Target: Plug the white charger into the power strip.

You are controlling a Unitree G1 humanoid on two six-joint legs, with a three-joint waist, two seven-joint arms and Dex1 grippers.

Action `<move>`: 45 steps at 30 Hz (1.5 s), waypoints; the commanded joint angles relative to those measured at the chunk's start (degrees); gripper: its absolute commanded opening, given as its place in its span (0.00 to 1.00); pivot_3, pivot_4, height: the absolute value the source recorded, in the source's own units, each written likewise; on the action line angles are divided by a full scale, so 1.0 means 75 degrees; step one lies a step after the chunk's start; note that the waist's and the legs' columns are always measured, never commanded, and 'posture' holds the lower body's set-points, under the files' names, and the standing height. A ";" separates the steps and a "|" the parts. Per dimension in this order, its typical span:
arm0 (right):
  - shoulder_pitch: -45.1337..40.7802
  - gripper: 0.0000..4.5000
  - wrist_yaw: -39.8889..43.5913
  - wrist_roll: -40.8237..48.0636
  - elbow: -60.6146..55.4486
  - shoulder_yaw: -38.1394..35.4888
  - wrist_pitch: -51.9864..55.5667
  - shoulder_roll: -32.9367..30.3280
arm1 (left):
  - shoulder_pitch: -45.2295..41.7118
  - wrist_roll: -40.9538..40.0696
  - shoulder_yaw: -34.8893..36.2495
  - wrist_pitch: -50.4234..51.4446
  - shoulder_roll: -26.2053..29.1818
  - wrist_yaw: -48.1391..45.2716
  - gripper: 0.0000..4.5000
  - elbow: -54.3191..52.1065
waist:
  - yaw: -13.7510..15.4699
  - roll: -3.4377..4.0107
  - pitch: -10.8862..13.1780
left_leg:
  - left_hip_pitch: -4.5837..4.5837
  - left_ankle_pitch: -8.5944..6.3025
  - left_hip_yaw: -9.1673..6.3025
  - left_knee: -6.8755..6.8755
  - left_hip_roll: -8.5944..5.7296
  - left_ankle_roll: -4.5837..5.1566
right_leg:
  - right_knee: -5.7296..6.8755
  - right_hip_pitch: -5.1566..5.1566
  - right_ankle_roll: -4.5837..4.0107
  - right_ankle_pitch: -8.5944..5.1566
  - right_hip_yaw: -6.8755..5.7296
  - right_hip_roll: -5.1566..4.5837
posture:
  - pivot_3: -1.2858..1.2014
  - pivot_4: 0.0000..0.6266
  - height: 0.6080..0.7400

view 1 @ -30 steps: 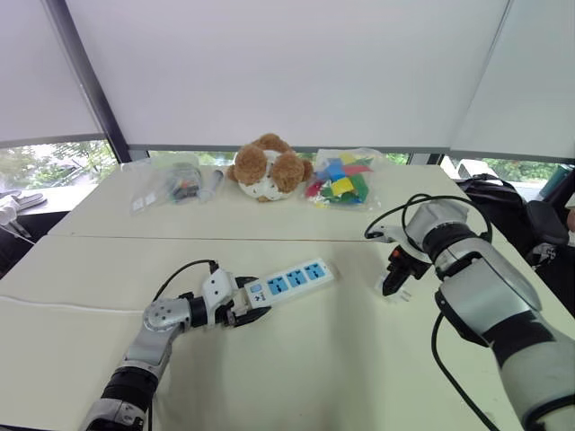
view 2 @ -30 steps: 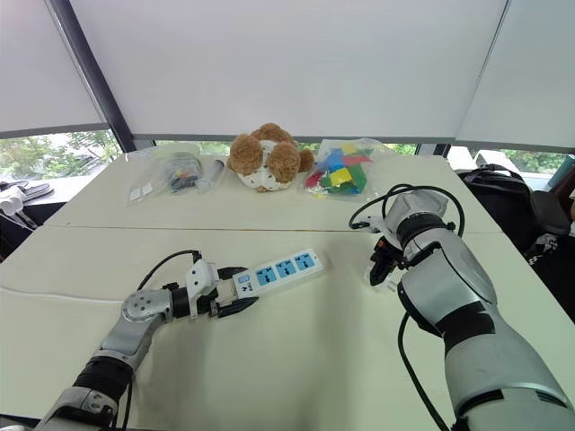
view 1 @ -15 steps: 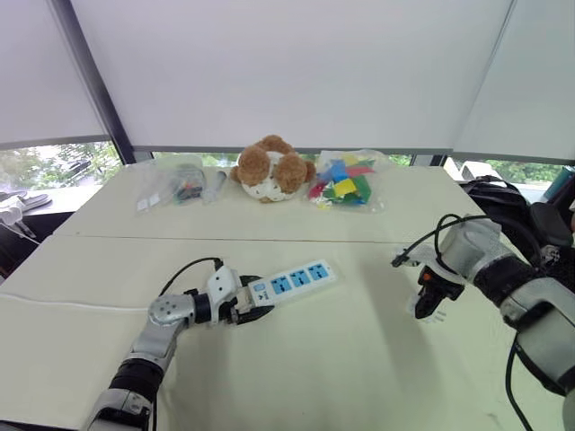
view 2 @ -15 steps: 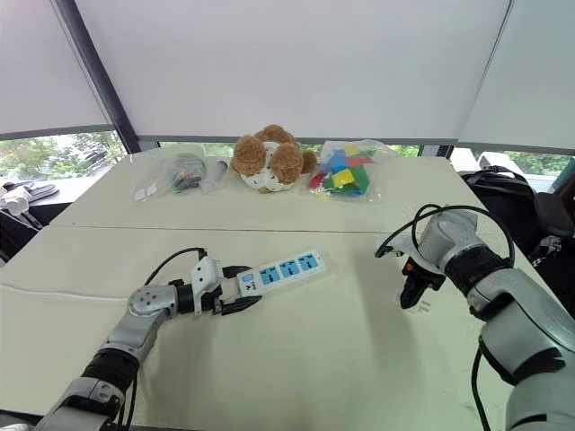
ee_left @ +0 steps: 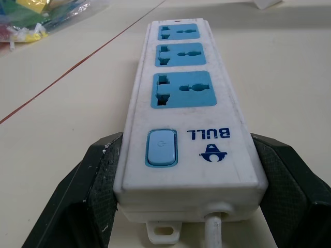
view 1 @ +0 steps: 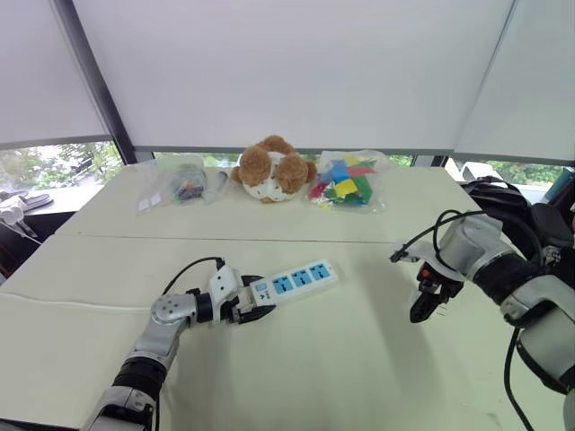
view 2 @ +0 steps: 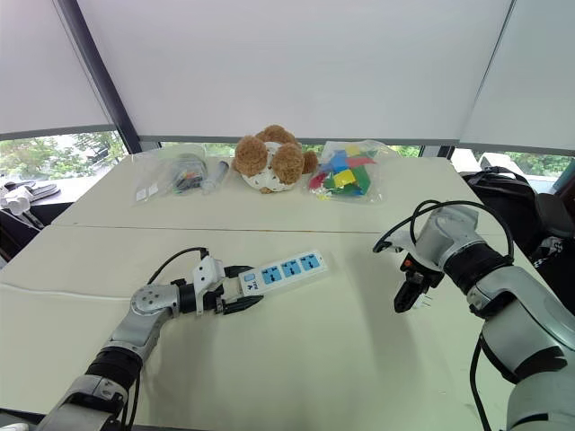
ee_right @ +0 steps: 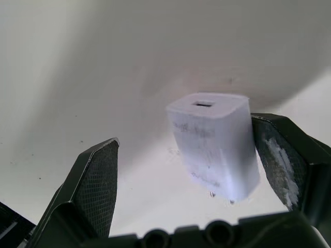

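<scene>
Left gripper (view 1: 254, 312) lies low on the pale surface (view 1: 296, 377), jaws pinched on the button end of the power strip (view 1: 294, 279). In the left wrist view the two black fingers (ee_left: 98, 181) press the strip's long sides, right where the white cable (ee_left: 214, 235) leaves it. From the jaws the strip runs straight out: blue button, then three blue socket faces, all bare. Strip lies flat on the surface.

Beyond the strip's far end, at the back of the surface: plastic bag of small items (view 1: 175, 184), brown teddy bear (view 1: 269, 168), bag of coloured pieces (view 1: 344, 182), in that order left to right.

Right gripper (view 1: 424, 305) points down at the surface, well apart from the strip. Jaws spread wide. White charger (ee_right: 214, 142) sits between them in the right wrist view, tilted, close against one finger (ee_right: 282, 155), clear gap to the other. Cannot tell whether the near finger touches it. Charger's port end faces the wrist, prongs end toward the surface.
</scene>
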 commanded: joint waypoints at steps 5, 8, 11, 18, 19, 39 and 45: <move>-0.0360 0.94 0.0016 0.0623 0.0008 0.0335 0.0127 -0.0124 | 0.0243 0.0422 -0.0469 0.0091 -0.0185 0.0051 0.67 0.0312 | 0.0004 0.0002 -0.0001 | 0.0000 0.0000 -0.0001 0.0000 -0.0003 0.0000 | 0.0000 0.0001 0.0001 -0.0001 0.0000 -0.0003 | 0.52 0.24 0.99; -0.0288 0.94 0.0016 0.0751 -0.0210 0.0446 0.0183 -0.0242 | 0.0241 0.0431 -0.0465 0.0079 -0.0185 0.0074 0.67 0.0349 | 0.0009 0.0002 -0.0001 | 0.0000 0.0000 -0.0001 0.0000 -0.0004 0.0000 | 0.0000 0.0000 0.0001 -0.0001 0.0000 -0.0005 | 0.52 0.24 0.99; -0.0285 0.94 0.0016 0.0871 -0.0368 0.0528 0.0229 -0.0350 | 0.0239 0.0443 -0.0461 0.0065 -0.0173 0.0080 0.67 0.0397 | 0.0019 0.0002 -0.0001 | 0.0000 0.0000 -0.0001 0.0000 -0.0007 0.0000 | 0.0000 0.0001 0.0002 -0.0001 0.0000 -0.0007 | 0.52 0.24 0.99; -0.0281 0.94 0.0016 0.1386 -0.1294 0.0787 0.0529 -0.0889 | 0.0189 0.0488 -0.0470 -0.0015 -0.0201 0.0121 0.67 0.0570 | 0.0070 0.0003 0.0000 | -0.0003 0.0000 0.0001 -0.0001 -0.0010 0.0000 | -0.0001 -0.0007 0.0003 -0.0003 0.0000 -0.0012 | 0.52 0.24 0.99; -0.0218 0.88 0.0016 0.1402 -0.1393 0.0778 0.0519 -0.0939 | 0.0166 0.0494 -0.0476 -0.0028 -0.0215 0.0123 0.67 0.0602 | 0.0073 0.0003 0.0000 | -0.0003 -0.0001 0.0001 -0.0001 -0.0010 0.0000 | -0.0001 -0.0006 0.0002 -0.0003 0.0000 -0.0012 | 0.52 0.24 0.99; 0.0266 0.15 0.0016 0.1395 -0.2022 0.0655 0.0699 -0.1089 | -0.0044 0.0559 -0.0439 -0.0240 -0.0249 0.0125 0.67 0.1016 | 0.0132 0.0005 -0.0005 | -0.0002 -0.0001 -0.0002 -0.0001 -0.0021 0.0000 | -0.0008 0.0000 0.0001 -0.0006 -0.0002 -0.0021 | 0.52 0.24 0.99; 0.0520 0.26 0.0016 0.1370 -0.2321 0.0506 0.0774 -0.1165 | -0.0010 0.0562 -0.0431 -0.0235 -0.0229 0.0127 0.67 0.0999 | 0.0130 0.0003 -0.0017 | 0.0001 -0.0001 -0.0004 -0.0001 -0.0021 0.0000 | -0.0010 0.0005 -0.0011 -0.0013 -0.0002 -0.0021 | 0.52 0.24 0.99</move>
